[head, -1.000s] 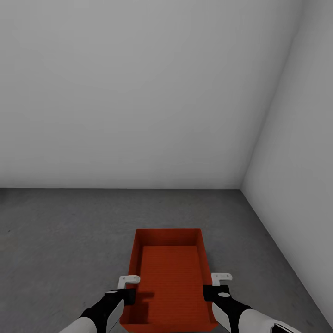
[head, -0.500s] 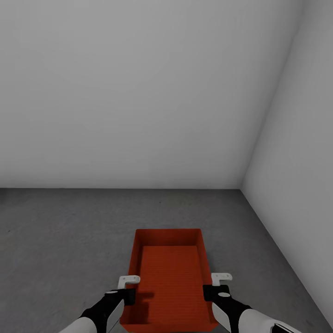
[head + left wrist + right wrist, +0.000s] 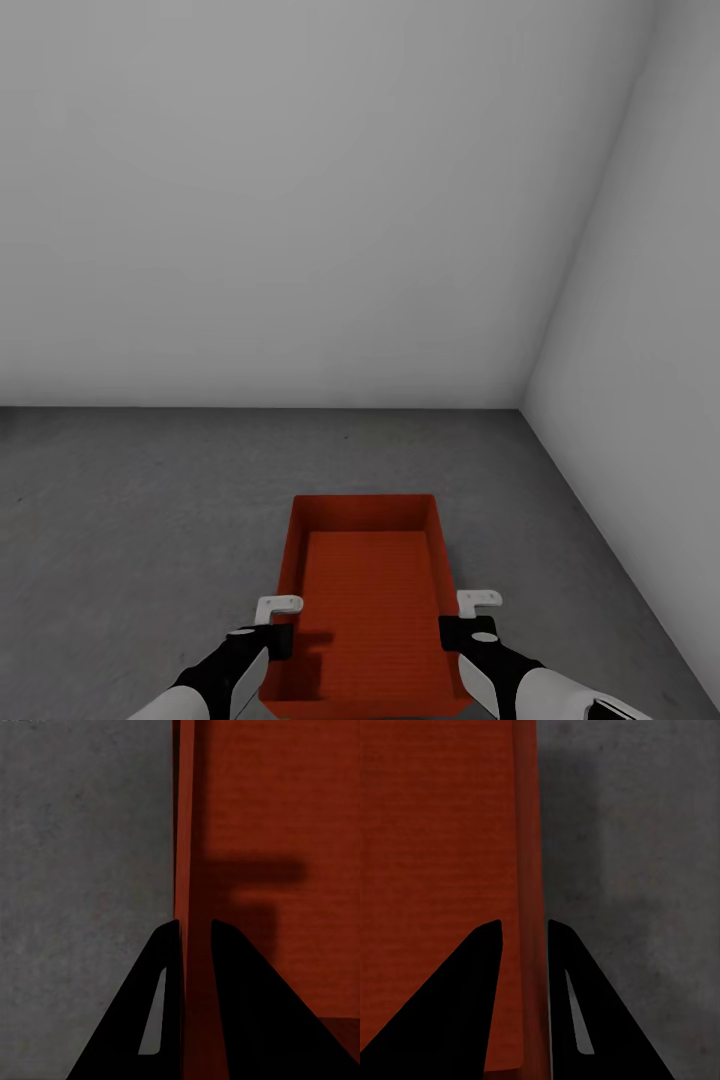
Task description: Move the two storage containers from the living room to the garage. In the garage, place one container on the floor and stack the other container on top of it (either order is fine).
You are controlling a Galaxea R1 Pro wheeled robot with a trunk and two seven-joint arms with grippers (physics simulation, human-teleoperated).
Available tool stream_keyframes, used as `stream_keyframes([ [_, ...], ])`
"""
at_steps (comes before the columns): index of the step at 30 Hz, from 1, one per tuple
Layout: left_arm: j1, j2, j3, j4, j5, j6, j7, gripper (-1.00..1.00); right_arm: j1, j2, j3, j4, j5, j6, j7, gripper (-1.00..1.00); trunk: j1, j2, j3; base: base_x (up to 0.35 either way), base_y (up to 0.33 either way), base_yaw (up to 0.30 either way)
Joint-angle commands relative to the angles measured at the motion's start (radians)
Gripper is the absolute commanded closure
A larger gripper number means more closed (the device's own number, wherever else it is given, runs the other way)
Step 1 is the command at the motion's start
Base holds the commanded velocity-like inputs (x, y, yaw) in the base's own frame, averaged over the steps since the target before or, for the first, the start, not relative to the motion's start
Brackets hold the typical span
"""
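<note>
Red-orange plastic, thin-walled and open at the top: the rectangular storage container [image 3: 366, 600] sits low in front of the robot, over the dark grey mottled concrete floor [image 3: 130, 500] of the garage, near the corner where two plain grey-white walls [image 3: 300, 200] meet. Whether its base rests on the floor or hangs just above it cannot be told from these views.

It looks light and fairly stiff, empty inside, though the slim walls may flex or slip under a hard squeeze. The long side rims are the natural place to take hold, one on each side for balance. Its long axis runs straight away from the robot toward the far wall, short ends near and far, opening facing up.

The left gripper [image 3: 272, 628] straddles the left long wall, and in the left wrist view its dark jaws pinch that wall [image 3: 185, 870] with one finger inside and one outside. The right gripper [image 3: 462, 622] does likewise on the right wall [image 3: 529, 870], jaws closed on the rim.
</note>
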Motion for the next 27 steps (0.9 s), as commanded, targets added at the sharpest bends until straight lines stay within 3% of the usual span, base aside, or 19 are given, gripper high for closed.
stream_keyframes([
  [1, 0.000, 0.000, -0.023, -0.006, 0.017, 0.005, -0.001, 1.00, 0.000, 0.000, 0.028, 0.025, -0.026, -0.005, -0.006, 1.00, 0.000, 0.000, -0.001, 0.000, 0.000, 0.000],
  [19, 0.000, -0.002, -0.023, -0.005, 0.018, 0.010, -0.001, 1.00, 0.000, 0.000, 0.028, 0.025, -0.026, -0.005, -0.006, 1.00, 0.000, 0.000, -0.001, 0.000, 0.000, 0.000],
  [27, 0.000, -0.002, -0.023, -0.006, 0.018, 0.011, -0.001, 1.00, 0.000, 0.000, 0.028, 0.025, -0.026, -0.005, -0.006, 1.00, 0.031, -0.056, -0.026, 0.000, 0.000, 0.000],
])
